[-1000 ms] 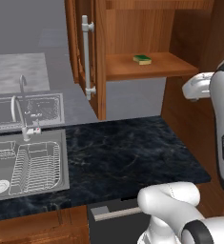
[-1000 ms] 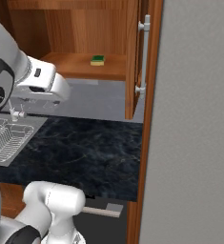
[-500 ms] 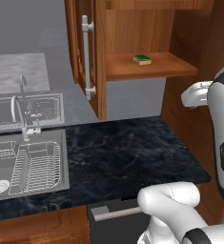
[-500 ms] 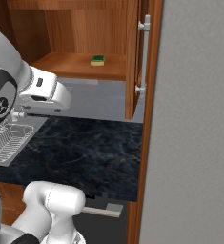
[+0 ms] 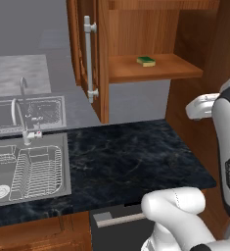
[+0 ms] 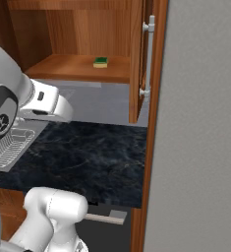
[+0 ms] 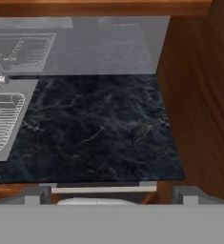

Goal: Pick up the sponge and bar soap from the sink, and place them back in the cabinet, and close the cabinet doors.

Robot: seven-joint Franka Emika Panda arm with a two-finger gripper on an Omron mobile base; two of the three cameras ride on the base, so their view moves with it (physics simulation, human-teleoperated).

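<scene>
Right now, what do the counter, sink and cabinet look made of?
Counter: looks like polished black marble or granite, white veining, faint sheen.
Sink: brushed stainless steel by its even grey, with a wire rack inside.
Cabinet: reddish-brown wood or veneer, visible grain; silver bar handle seems metal.

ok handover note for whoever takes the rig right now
Gripper: open, empty, looking down over the dark counter below the cabinet.
Sponge: already on the cabinet shelf.
Bar soap: can't spot it; the visible part of the sink shows the rack and drain, no pink bar.
Cabinet doors: open.
Done: sponge put away.
Left: find the soap in the sink, place it on the shelf, close both doors.
</scene>
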